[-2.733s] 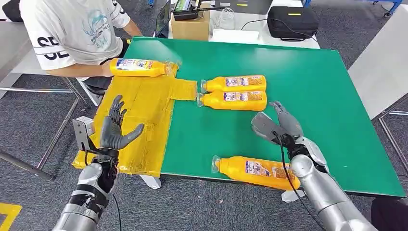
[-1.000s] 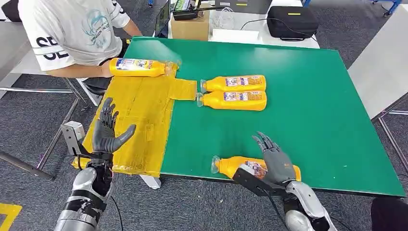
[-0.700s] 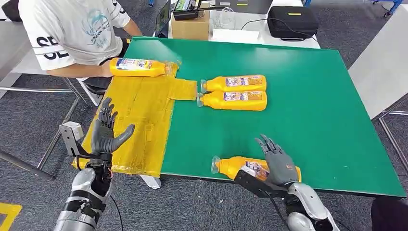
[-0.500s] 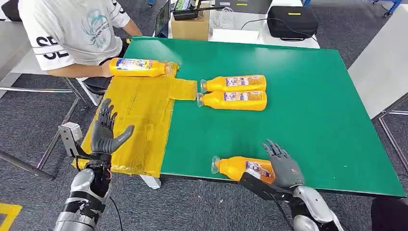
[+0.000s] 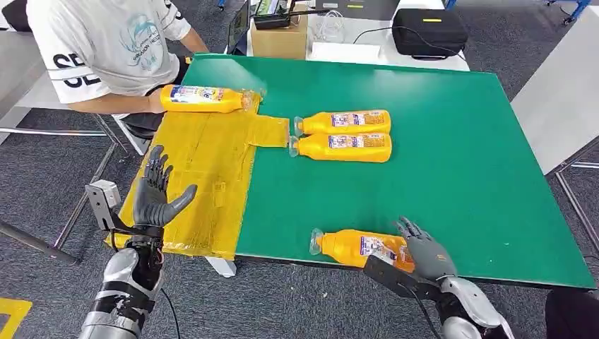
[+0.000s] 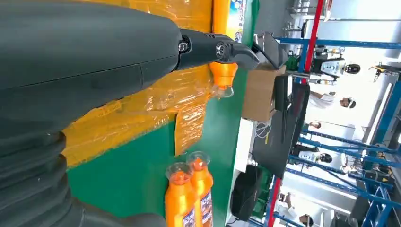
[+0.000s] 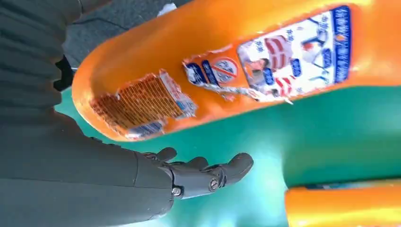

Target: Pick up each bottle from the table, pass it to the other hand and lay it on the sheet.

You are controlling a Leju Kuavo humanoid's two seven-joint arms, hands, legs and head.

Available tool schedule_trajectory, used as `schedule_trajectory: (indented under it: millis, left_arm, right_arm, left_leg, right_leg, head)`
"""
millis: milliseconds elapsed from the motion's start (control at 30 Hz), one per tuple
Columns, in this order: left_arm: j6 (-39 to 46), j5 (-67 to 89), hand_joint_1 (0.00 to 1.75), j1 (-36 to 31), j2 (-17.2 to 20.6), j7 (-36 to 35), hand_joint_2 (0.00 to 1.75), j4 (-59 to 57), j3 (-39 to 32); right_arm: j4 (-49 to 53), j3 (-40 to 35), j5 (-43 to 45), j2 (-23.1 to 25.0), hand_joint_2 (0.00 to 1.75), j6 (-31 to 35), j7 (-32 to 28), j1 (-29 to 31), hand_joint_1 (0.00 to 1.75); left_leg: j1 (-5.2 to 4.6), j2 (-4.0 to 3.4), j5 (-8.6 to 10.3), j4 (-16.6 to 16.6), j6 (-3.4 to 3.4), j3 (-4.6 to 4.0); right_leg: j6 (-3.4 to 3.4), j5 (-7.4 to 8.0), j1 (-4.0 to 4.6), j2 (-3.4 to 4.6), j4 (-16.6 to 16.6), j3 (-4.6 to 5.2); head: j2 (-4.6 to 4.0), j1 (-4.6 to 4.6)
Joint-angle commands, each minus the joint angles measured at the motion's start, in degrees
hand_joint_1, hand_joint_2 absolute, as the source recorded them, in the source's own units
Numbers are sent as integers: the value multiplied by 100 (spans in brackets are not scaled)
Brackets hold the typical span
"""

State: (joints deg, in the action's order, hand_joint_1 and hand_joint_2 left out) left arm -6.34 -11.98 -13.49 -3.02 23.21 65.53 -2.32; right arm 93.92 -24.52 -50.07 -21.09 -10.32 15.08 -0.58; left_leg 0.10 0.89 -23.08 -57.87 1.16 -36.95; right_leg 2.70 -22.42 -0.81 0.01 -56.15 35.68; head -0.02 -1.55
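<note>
So there's the big green table (image 5: pixel 452 141) with a crinkly yellow plastic sheet (image 5: pixel 205 169) over its left near corner. The orange plastic bottle (image 5: pixel 357 247) I'm after lies flat at the near edge, long axis left-right, cap pointing left toward the sheet. My right hand (image 5: pixel 424 256) is at its base end, fingers spread and not wrapped around it yet. My left hand (image 5: pixel 157 194) hovers splayed and empty over the sheet, well apart, so right's closer.
</note>
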Motion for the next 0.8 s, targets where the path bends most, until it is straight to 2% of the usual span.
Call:
schedule_trajectory:
  millis: [33, 67, 100, 133, 167, 200, 300, 400, 433, 467, 500, 533, 633, 800]
  left_arm:
    - [-50, 18, 0, -210, -2, 1, 175, -336, 2]
    - [-59, 21, 0, -232, -1, 6, 175, -369, 14]
    - [-83, 26, 0, -268, 3, 19, 175, -419, 38]
    - [-97, 26, 0, -302, 4, 33, 175, -471, 51]
    - [-126, 36, 0, -368, 14, 53, 175, -569, 83]
    - [-135, 30, 0, -412, 13, 63, 175, -628, 90]
    - [-178, 8, 0, -540, 15, 103, 175, -817, 123]
    - [-278, -66, 0, -669, 7, 145, 175, -993, 177]
    - [-261, -77, 0, -720, 0, 158, 175, -1088, 188]
    - [-307, -115, 0, -744, -1, 180, 175, -1149, 195]
    - [-312, -134, 0, -763, -4, 205, 175, -1209, 200]
    - [-313, -180, 0, -748, -12, 219, 175, -1231, 168]
    - [-334, -227, 0, -700, -10, 239, 175, -1206, 131]
    - [-304, -230, 0, -584, 11, 243, 175, -1058, 73]
  right_arm:
    - [-499, -61, 133, -299, 175, -406, 109, 83, 0]
    - [-509, -60, 231, -385, 175, -499, 106, 85, 0]
    - [-528, -107, 317, -518, 175, -618, 90, 117, 12]
    - [-557, -106, 426, -596, 175, -700, 49, 140, 162]
    - [-621, -233, 495, -778, 175, -879, 16, 246, 175]
    - [-690, -263, 562, -839, 175, -933, -19, 318, 175]
    - [-925, -541, 759, -1052, 175, -1190, -169, 638, 175]
    - [-1046, -1003, 1154, -1467, 175, -1473, -247, 1035, 175]
    - [-1091, -1171, 1379, -1632, 175, -1542, -257, 1231, 175]
    - [-1114, -1297, 1524, -1755, 175, -1617, -274, 1390, 175]
    - [-1152, -1394, 1646, -1822, 175, -1629, -279, 1521, 175]
    - [-1196, -1527, 1613, -1884, 175, -1662, -252, 1697, 175]
    - [-1346, -1744, 1543, -1895, 175, -1717, -222, 2030, 175]
    - [-1651, -2045, 1835, -1589, 175, -1477, -311, 2538, 175]
  left_leg:
    - [1, -4, -13, 4, -5, 36]
    - [3, -6, -22, 1, -7, 52]
    - [1, 2, -9, 2, -4, 25]
    - [0, 3, -7, 3, -3, 21]
    - [-2, 3, -3, 4, -2, 16]
    - [-1, 2, -13, 4, -4, 40]
    - [-1, -3, -6, 4, -3, 25]
    - [-2, -3, -2, 4, -2, 15]
    - [-2, -8, -11, 2, -4, 36]
    - [-3, -5, -3, 2, -2, 17]
    - [-3, -6, -14, -1, -4, 41]
    - [-4, -8, -7, 0, -2, 27]
    - [-4, -16, -13, 1, -2, 37]
    - [-2, -19, -4, 4, -2, 19]
  right_leg:
    - [-9, -13, 2, -3, 5, -36]
    - [-13, -21, 6, -3, 3, -53]
    - [-7, -10, 2, -7, 4, -27]
    - [-6, -8, 1, -8, 4, -23]
    - [-4, -5, -1, -7, 5, -17]
    - [-9, -15, 1, -9, 5, -42]
    - [-6, -5, 0, -2, 6, -25]
    - [-4, 0, -1, 0, 5, -16]
    - [-8, -7, 0, 1, 3, -36]
    - [-3, 0, -2, 0, 3, -17]
    - [-8, -11, 0, -2, -1, -42]
    - [-4, -4, -2, 3, 3, -27]
    - [-5, -5, -2, 10, 4, -37]
    - [-2, 5, -1, 15, 5, -17]
  head:
    - [2, 0]
    - [2, 2]
    - [2, -2]
    - [2, 2]
    - [0, -2]
    - [2, 0]
    - [2, -2]
    - [2, -2]
    - [2, 0]
    - [2, 0]
    - [2, 0]
    - [2, 0]
    - [2, 0]
    - [0, 0]
